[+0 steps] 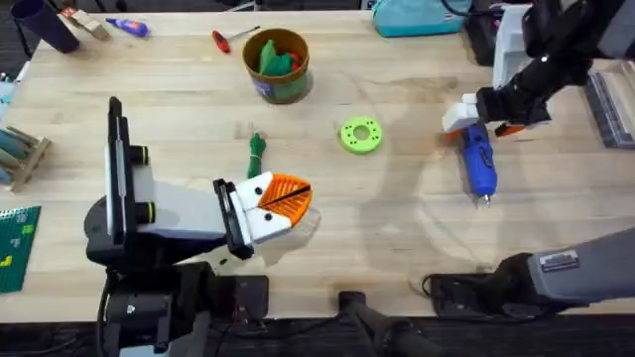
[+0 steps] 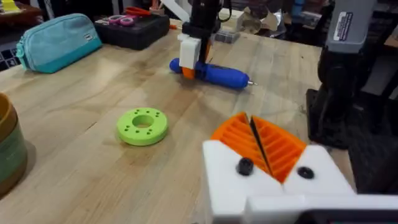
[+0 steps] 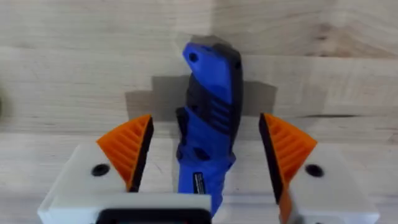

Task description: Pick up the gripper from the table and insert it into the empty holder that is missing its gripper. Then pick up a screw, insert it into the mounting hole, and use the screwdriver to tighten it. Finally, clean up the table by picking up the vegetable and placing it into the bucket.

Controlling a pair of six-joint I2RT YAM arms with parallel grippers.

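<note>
The blue screwdriver point(image 1: 480, 164) lies on the table at the right, bit toward the front edge. My right gripper point(image 1: 483, 124) is open, its orange pads point(image 3: 127, 149) on either side of the screwdriver's point(image 3: 208, 124) rear end without touching it. The dark green vegetable point(image 1: 256, 154) lies at the centre-left. Just in front of it my left gripper point(image 1: 286, 198) is shut with nothing in it. The bucket point(image 1: 260, 77) stands at the back centre with green and red items inside. The once loose gripper is in the holder on my left arm and the screw is in its hole.
A lime-green ring with holes point(image 1: 360, 135) lies between the vegetable and the screwdriver. A red-handled tool point(image 1: 220, 40) lies left of the bucket. A teal pouch point(image 2: 59, 40) and a black case point(image 2: 134, 28) sit along the back edge. A wooden rack point(image 1: 20, 154) stands at the left edge.
</note>
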